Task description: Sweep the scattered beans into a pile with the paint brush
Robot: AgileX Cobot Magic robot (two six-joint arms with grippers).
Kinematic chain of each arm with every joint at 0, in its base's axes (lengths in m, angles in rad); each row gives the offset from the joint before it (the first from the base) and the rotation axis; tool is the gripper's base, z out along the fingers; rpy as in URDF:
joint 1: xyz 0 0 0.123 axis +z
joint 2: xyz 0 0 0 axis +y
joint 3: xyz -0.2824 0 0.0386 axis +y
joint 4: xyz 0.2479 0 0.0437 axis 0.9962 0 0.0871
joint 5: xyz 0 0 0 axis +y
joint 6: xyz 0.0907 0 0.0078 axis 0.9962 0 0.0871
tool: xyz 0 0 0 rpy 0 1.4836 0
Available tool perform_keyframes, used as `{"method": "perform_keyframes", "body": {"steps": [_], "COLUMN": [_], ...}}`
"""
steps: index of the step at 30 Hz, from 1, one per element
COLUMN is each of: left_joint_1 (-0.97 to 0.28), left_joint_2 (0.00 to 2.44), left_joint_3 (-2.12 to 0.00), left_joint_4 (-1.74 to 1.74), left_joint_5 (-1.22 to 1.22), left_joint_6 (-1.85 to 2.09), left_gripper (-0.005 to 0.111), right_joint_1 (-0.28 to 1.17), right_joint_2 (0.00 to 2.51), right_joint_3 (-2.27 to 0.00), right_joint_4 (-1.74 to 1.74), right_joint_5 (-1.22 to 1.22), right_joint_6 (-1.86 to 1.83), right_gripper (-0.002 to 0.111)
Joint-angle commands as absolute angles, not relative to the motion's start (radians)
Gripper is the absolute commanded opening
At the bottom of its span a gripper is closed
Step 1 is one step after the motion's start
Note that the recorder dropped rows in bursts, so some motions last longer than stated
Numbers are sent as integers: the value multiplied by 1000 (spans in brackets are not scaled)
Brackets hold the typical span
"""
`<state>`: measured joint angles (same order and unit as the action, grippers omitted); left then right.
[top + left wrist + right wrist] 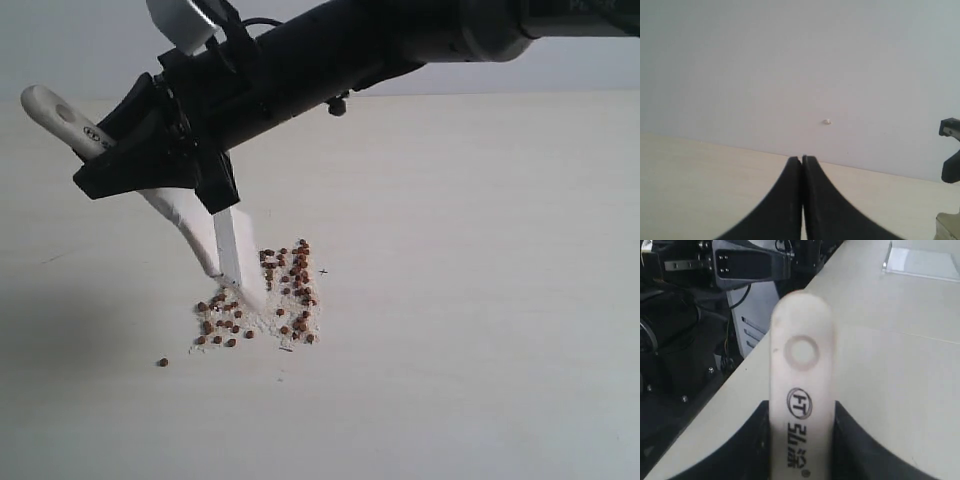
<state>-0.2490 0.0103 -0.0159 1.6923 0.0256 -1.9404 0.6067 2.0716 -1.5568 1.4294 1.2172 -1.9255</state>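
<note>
Right tool [140, 150]: clamped on the handle of the paint brush [190, 228], one finger on each side of the handle. The brush slants down, and its off-white bristles are held above the surface [480, 300].

Markings: in the right wrist view the pale handle [801, 365] carries a black oval logo [799, 403] reading "HT". Dark characters, apparently Chinese, are printed below it; they are partly cut off and cannot be read with certainty. A ring-shaped hole mark [801, 351] sits near the handle's rounded end.

Beans [290, 275]: reddish-brown, lying well in from the far edge of the surface. They form a loose pile [255, 305] mixed with whitish crumbs [268, 322], with the raised brush hiding part of it from view. One lone bean [162, 362] lies apart from the cluster, farther from that far edge.

Left tool [801, 165]: fingers pressed together, nothing between them, pointing toward the edge where the surface meets a pale wall.
</note>
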Motion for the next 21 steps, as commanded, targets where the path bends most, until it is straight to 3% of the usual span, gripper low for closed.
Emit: {"method": "perform_keyframes", "body": {"steps": [1,21], "left_joint_1": [-254,-254], "left_joint_2": [12,12], "left_joint_3": [-13,-13], "left_joint_4": [1693,1693], "left_joint_5": [25,25], "left_joint_6": [-1941,-1941], "left_gripper": [0,0], "right_joint_1": [605,739], "right_joint_2": [2061,2166], "right_joint_3": [-1461,-1412], "right_joint_4": [1628,1744], "right_joint_5": [1221,1221], "right_joint_6": [-2078,-2108], "right_gripper": [0,0]}}
